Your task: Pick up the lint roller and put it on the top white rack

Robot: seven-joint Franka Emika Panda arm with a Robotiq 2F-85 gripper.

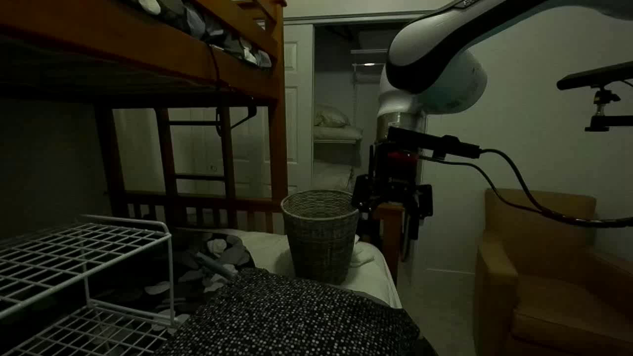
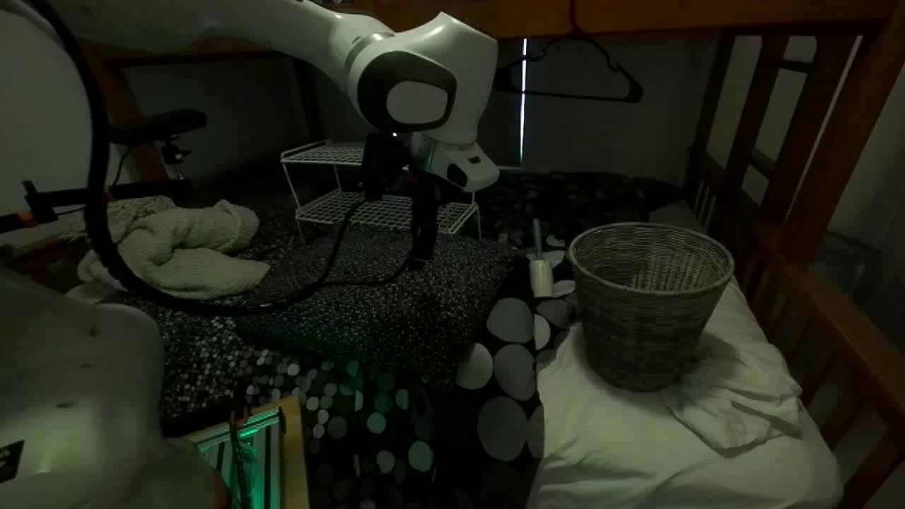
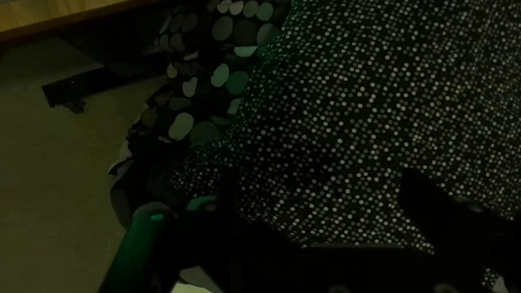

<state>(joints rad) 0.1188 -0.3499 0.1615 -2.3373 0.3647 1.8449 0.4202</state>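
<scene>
In the wrist view: gripper (image 3: 319,179), one; fingers (image 3: 423,199) spread wide, grasping nothing; dark dotted cushion (image 3: 366,101) beneath. Grasp: not made.

In an exterior view: lint roller (image 2: 541,278), one, pale roll with thin handle; lies on large-spotted bedding (image 2: 509,322) just beside a wicker basket (image 2: 650,318), handle end farther from the camera. The gripper hangs above the cushion, well apart from the lint roller. Pick-up: not begun, as judged; reach, grasp and lift remain.

In an exterior view: top white rack (image 1: 89,249), upper tier of a wire stand (image 1: 171,277), cropped at the view's edge; the part shown bears no lint roller. The gripper points downward, apart from the rack. Placing: not done; carry, set-down and release remain.
</scene>
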